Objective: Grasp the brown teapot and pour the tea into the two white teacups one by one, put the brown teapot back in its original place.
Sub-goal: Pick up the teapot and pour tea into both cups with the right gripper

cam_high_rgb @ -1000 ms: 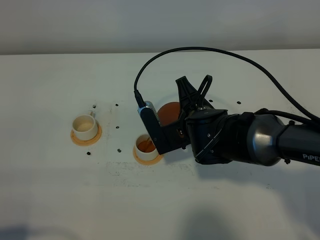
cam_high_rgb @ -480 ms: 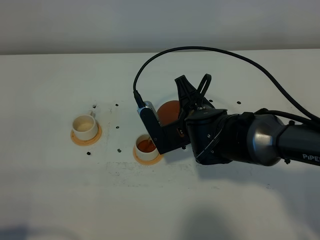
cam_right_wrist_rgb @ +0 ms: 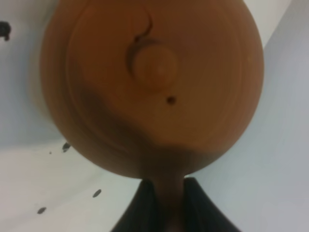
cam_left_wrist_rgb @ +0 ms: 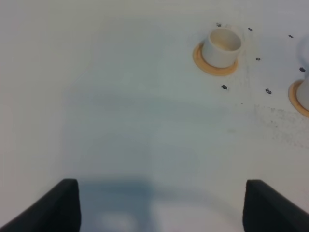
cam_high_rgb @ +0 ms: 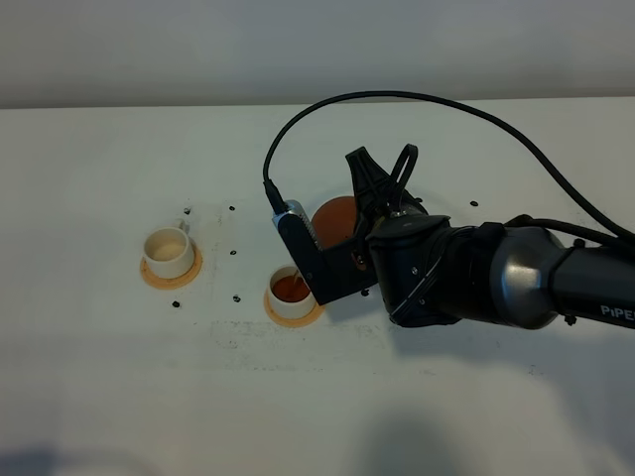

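Note:
My right gripper (cam_high_rgb: 369, 190) is shut on the handle of the brown teapot (cam_high_rgb: 335, 220), which hangs tilted with its spout toward the nearer white teacup (cam_high_rgb: 290, 292). That cup holds reddish tea and a thin stream falls into it. In the right wrist view the teapot (cam_right_wrist_rgb: 154, 82) fills the frame, and the right gripper (cam_right_wrist_rgb: 164, 209) pinches the handle. The other white teacup (cam_high_rgb: 167, 251) stands to the left and looks pale inside; it is also in the left wrist view (cam_left_wrist_rgb: 222, 44). My left gripper (cam_left_wrist_rgb: 161, 208) is open above bare table. The teapot's original place is hidden.
Each cup sits on an orange-tan coaster (cam_high_rgb: 171, 272), (cam_high_rgb: 294, 315). Small dark marks (cam_high_rgb: 232, 209) dot the white table (cam_high_rgb: 99, 377) around the cups. A black cable (cam_high_rgb: 417, 99) arcs over the right arm (cam_high_rgb: 476, 278), which covers the table's right middle.
The tea in the nearer cup has grown darker and fuller. The right arm and teapot have barely moved.

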Motion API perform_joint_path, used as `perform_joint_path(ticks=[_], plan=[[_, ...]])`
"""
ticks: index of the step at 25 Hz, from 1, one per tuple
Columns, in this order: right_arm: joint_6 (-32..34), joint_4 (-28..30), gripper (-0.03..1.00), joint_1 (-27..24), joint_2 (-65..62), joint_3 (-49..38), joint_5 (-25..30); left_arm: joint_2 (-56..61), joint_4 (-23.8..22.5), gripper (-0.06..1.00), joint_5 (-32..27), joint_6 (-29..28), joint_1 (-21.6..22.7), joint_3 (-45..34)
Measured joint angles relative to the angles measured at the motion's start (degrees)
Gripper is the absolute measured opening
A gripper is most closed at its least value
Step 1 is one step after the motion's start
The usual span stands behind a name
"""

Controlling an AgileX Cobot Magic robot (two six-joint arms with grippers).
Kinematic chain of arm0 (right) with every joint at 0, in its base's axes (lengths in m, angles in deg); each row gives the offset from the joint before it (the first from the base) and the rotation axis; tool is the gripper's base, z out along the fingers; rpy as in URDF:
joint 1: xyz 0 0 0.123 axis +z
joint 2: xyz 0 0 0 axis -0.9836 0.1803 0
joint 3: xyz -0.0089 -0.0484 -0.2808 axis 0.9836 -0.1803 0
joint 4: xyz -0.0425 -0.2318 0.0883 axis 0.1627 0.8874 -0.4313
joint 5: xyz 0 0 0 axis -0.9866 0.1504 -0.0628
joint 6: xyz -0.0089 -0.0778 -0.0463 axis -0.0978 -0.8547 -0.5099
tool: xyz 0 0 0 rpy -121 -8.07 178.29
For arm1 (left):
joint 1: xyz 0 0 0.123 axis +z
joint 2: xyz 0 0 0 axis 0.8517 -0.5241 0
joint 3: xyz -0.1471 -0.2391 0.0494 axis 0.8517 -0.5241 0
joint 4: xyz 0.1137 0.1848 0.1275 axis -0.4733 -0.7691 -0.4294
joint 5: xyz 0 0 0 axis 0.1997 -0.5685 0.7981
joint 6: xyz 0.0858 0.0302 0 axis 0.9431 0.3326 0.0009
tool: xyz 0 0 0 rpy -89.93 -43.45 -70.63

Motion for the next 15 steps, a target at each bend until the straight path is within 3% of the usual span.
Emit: perform_joint_path(ticks=[15], plan=[[0.05,1.24,0.10,0.00,0.00,0.00,0.33,0.00,0.00,0.68,0.00,0.00,0.00,0.00]])
